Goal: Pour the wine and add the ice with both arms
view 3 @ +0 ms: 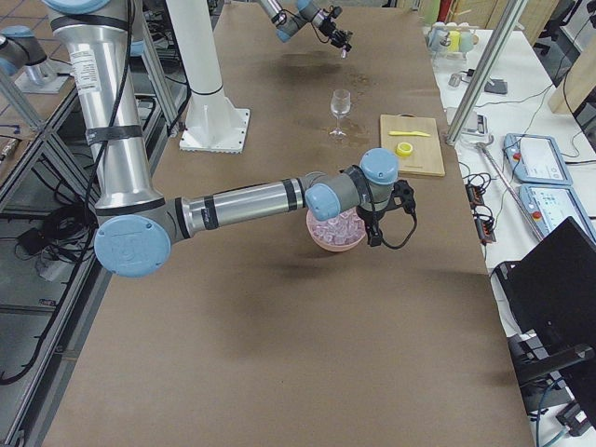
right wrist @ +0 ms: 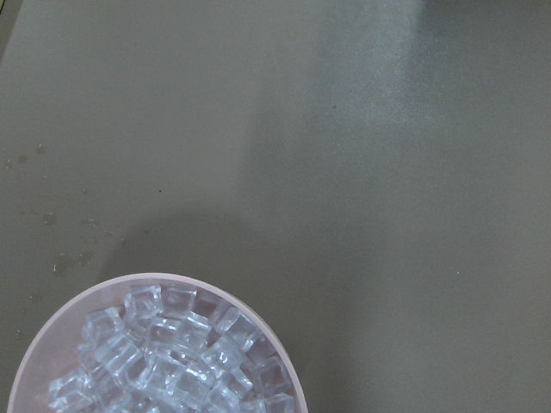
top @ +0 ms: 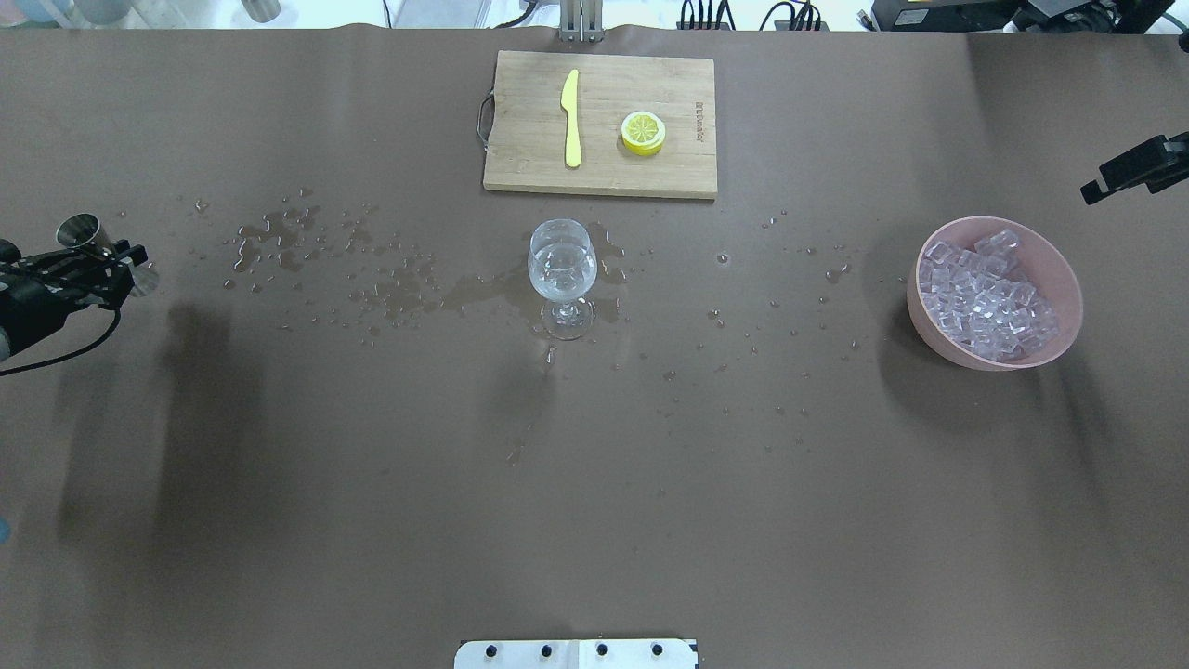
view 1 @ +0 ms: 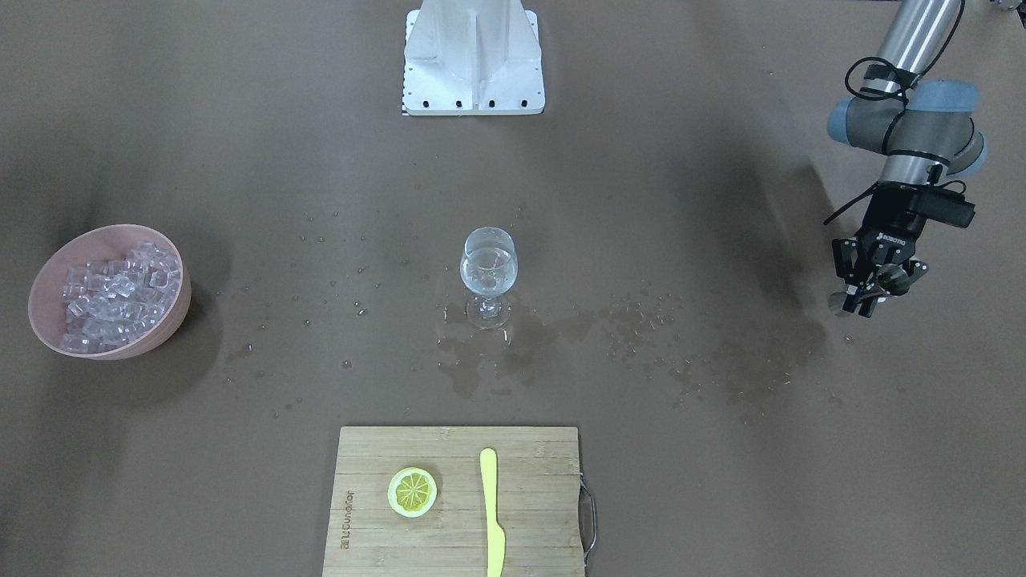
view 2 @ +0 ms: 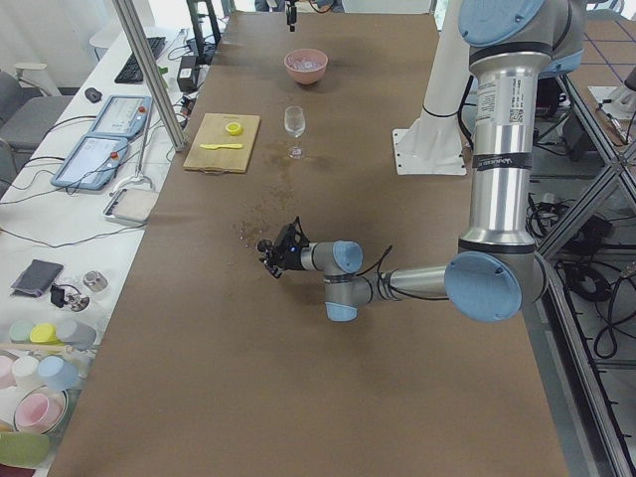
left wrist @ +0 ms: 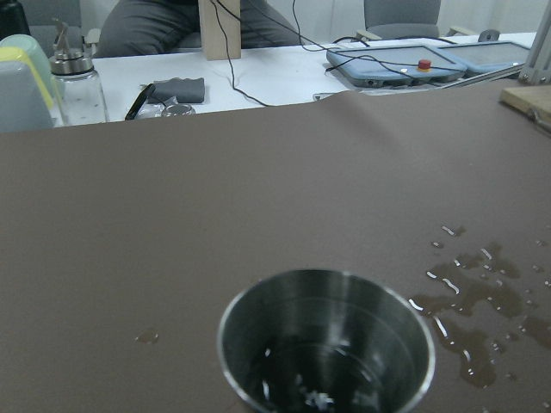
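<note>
A clear wine glass [view 1: 489, 268] stands mid-table with a small amount of clear wine in its bowl; it also shows in the overhead view [top: 562, 265]. Ice cubes [top: 989, 297] fill a pink bowl [top: 938, 339] on the right of the overhead view. My left gripper [view 1: 870, 284] is shut on a steel jigger [top: 82, 232] far to the left of the glass. The jigger cup [left wrist: 327, 353] holds only a few drops. My right gripper [top: 1133, 169] hangs high above the ice [right wrist: 164, 361]. Its fingers do not show clearly.
A wooden cutting board [top: 520, 163] at the far edge carries a lemon slice [top: 643, 132] and a yellow knife [top: 571, 130]. Spilled liquid [top: 279, 242] spots the brown table between the jigger and the glass. A white stand [view 1: 473, 56] sits at the robot's side.
</note>
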Controlling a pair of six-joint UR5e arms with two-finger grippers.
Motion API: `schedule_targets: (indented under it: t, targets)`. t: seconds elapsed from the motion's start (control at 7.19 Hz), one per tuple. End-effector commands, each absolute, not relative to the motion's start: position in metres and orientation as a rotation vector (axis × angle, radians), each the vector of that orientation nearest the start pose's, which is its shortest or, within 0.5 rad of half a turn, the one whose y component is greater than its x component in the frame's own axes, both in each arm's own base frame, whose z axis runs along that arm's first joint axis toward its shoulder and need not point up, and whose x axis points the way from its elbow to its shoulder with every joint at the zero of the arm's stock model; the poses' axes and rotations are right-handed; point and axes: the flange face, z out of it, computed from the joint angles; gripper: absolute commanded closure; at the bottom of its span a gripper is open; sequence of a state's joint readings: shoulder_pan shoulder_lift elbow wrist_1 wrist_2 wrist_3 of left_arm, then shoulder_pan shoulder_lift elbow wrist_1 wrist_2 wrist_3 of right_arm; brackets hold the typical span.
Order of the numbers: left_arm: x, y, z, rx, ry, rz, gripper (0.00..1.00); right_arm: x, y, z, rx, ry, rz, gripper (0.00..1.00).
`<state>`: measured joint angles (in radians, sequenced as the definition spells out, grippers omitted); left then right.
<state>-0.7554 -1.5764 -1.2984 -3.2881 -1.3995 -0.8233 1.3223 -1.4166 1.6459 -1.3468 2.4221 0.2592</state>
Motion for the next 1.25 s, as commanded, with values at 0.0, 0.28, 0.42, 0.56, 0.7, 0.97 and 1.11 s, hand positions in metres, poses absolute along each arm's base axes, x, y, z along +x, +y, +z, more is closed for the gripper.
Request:
schedule_targets:
  t: [0.0, 0.28, 0.42, 0.56, 0.7, 0.97, 1.11]
  targets:
    - [0.285, -0.474, 0.513, 1.143, 1.026, -0.137, 1.0, -0.082, -0.561, 0.498, 0.215, -0.922, -0.181, 0.0]
    - [0.317, -0.468, 0.383, 1.079, 0.986, -0.084, 1.0, -0.083, -0.56, 0.502, 0.208, -0.932, -0.181, 0.0]
    - [0.348, -0.469, 0.313, 1.057, 0.978, -0.06, 1.0, -0.082, -0.558, 0.502, 0.204, -0.937, -0.181, 0.0]
    - [0.388, -0.455, 0.276, 1.079, 0.932, -0.077, 1.0, -0.083, -0.558, 0.502, 0.204, -0.937, -0.181, 0.0]
    - [0.427, -0.432, 0.255, 1.097, 0.893, -0.063, 1.0, -0.083, -0.558, 0.501, 0.204, -0.939, -0.181, 0.0]
    - [0.453, -0.427, 0.217, 1.184, 0.708, 0.156, 1.0, -0.083, -0.558, 0.501, 0.202, -0.945, -0.182, 0.0]
    - [0.471, -0.423, 0.198, 1.17, 0.636, 0.182, 1.0, -0.083, -0.558, 0.5, 0.204, -0.945, -0.183, 0.0]
